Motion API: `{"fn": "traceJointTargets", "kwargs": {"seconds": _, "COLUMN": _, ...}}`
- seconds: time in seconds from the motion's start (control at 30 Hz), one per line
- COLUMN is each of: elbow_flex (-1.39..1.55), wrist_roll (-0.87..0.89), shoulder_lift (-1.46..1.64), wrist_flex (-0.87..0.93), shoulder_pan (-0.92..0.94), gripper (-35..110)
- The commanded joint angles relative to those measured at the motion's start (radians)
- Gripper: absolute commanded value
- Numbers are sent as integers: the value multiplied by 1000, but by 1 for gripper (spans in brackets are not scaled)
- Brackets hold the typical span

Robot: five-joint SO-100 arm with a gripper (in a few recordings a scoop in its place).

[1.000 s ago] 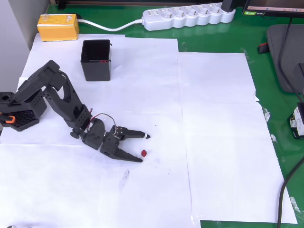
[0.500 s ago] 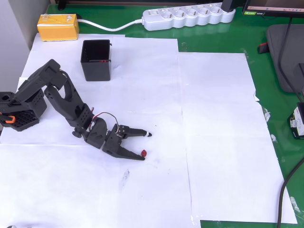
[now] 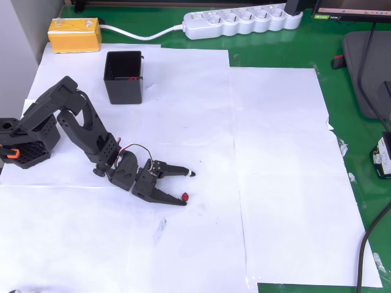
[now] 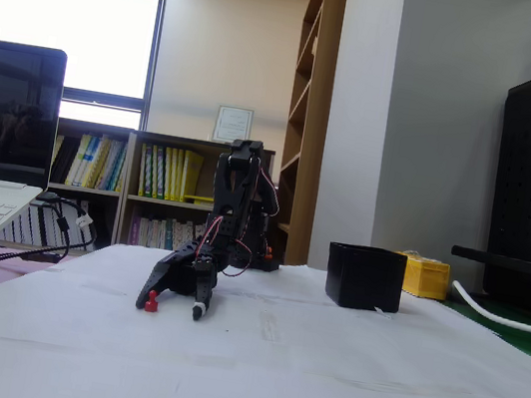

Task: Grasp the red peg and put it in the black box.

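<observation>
The peg (image 3: pixel 185 196) lies on the white paper (image 3: pixel 275 152), now touching the tip of the lower finger. The gripper (image 3: pixel 188 185) has moved in, jaws still spread, holding nothing. The box (image 3: pixel 123 77) stands well apart; closing seems next.

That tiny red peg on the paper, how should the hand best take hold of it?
Probably across its rounded middle, from above. The red peg lies low on the white paper, touching one fingertip of the open hand, so the fingers should straddle it and close from both sides.
</observation>
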Motion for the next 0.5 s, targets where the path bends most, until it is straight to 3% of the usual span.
{"fn": "traceJointTargets", "kwargs": {"seconds": 0.0, "elbow_flex": 38, "wrist_roll": -9, "shoulder_lift": -2, "wrist_flex": -12, "shoulder_pan": 9, "gripper": 24}}
{"fn": "traceJointTargets", "kwargs": {"seconds": 0.47, "elbow_flex": 40, "wrist_roll": -9, "shoulder_lift": -2, "wrist_flex": -14, "shoulder_pan": 11, "gripper": 17}}
